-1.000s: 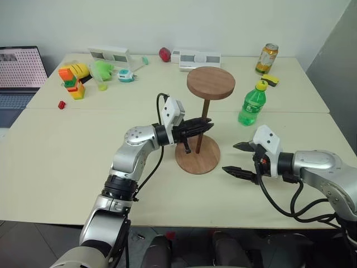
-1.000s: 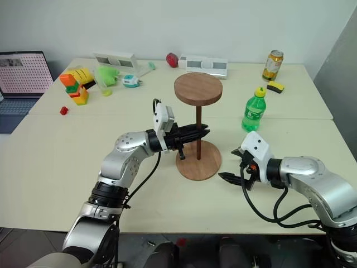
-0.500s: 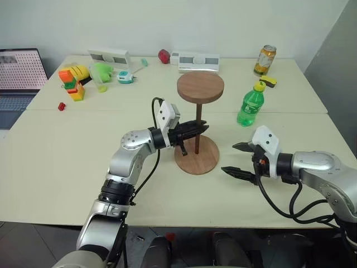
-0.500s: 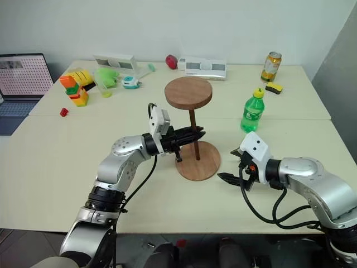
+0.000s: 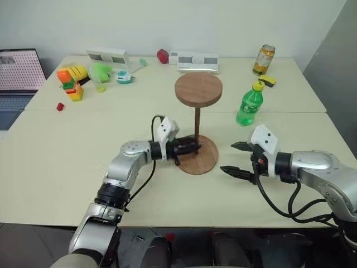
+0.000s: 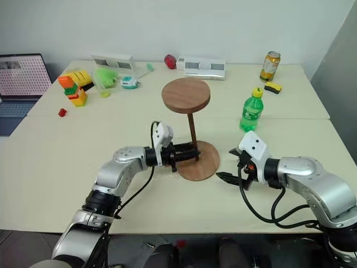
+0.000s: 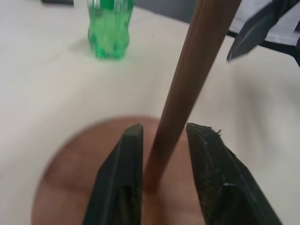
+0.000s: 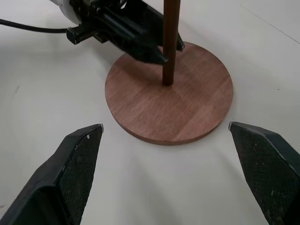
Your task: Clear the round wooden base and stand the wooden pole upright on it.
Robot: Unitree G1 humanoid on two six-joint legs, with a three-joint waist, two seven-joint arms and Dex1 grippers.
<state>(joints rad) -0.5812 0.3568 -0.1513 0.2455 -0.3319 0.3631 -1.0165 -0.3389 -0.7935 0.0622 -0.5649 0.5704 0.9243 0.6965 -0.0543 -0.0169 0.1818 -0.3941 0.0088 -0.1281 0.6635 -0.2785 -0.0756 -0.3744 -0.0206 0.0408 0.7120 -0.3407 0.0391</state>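
Left wrist view: my left gripper [image 7: 161,154] has its fingers apart on either side of the wooden pole [image 7: 187,89], which stands upright in the round wooden base [image 8: 169,93] near the middle of the table. My right gripper [image 5: 237,158] gapes wide beside the base.

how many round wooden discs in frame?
2. The round wooden base lies flat on the table; the second disc tops the wooden pole, which stands upright on the base.

Bright, even light, soft shadows — left wrist view perhaps motion-blurred.
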